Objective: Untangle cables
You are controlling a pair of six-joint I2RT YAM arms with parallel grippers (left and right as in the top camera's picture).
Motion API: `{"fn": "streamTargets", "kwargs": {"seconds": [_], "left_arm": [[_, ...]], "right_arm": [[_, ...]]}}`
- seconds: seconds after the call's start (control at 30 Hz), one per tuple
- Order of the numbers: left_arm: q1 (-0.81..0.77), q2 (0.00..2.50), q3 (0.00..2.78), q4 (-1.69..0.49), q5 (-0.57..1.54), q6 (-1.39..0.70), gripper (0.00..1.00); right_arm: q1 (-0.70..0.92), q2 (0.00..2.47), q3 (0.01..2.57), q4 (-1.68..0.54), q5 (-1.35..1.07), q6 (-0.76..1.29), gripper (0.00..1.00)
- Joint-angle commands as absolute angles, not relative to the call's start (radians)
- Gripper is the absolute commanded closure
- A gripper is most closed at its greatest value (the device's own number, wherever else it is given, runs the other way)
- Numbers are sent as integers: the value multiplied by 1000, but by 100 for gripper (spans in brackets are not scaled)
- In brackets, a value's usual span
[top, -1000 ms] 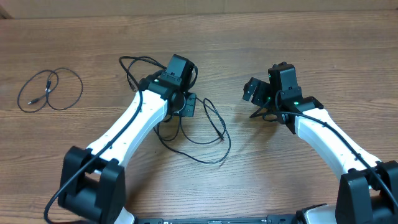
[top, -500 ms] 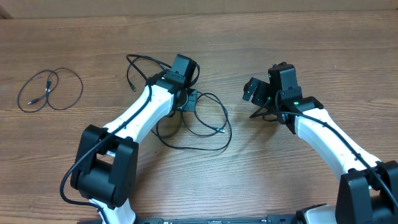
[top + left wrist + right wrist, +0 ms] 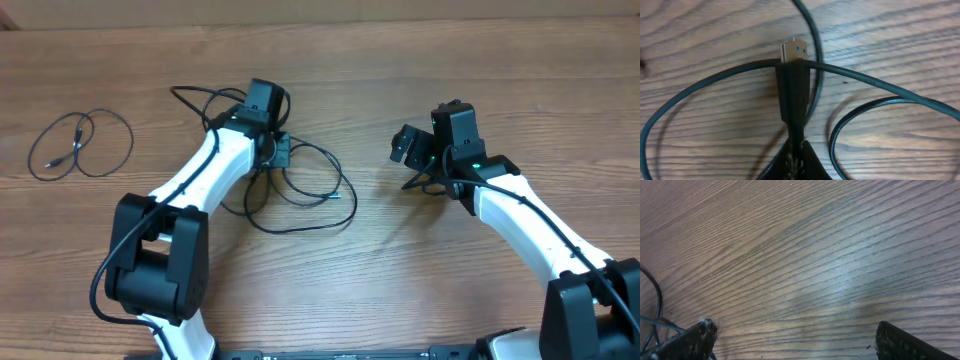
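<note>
**Position.** The tangle of thin black flexible cables (image 3: 297, 190) lies on the brown wood-grain tabletop (image 3: 420, 290), left of its middle and nearer the far edge than the near one. A small coiled thin black cable (image 3: 80, 145) lies well apart, close to the left edge.

**Jaws.** The left jaws are closed on the tail end of a black moulded USB plug (image 3: 792, 95), whose gold-coloured tip with a blue insert points away from them. The white left arm (image 3: 205, 175) reaches over the tangle's left part. The right jaws are spread wide and hold nothing. They sit over bare wood right of the middle, well apart from the tangle, on the white right arm (image 3: 520, 215).

**Risks, as judged:**
1. One strand crosses the plug just below its metal tip and another runs alongside it. Whether they pass over or under cannot be told. If they are hooked, drawing the plug out would cinch the loops rather than free them.
2. Nothing pins the bundle. Any pull is likely to drag the whole tangle across the tabletop.
3. The grip sits on the plug's narrow tail, so a snagged loop could twist it out.
4. A pull toward the left edge could carry loops onto the separate coil and mix them.
5. The left arm hides some crossings from above, so these are unverified.
</note>
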State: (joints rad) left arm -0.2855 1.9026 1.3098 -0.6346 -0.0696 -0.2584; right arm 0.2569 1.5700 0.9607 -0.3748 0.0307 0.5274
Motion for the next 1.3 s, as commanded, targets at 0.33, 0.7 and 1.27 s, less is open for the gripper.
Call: {"fn": "streamTargets", "kwargs": {"seconds": [0.33,0.7,1.27], "left_arm": [[-271,1910,1324,-653,66,-247,53],[-285,1910,1309,-804,124,-270,49],[-290,1910,1230,-736,128,-370,68]], "right_arm": [[260,1569,962,-369,40,530,0],[260,1569,962,-369,40,530,0],[260,1569,962,-369,40,530,0]]}}
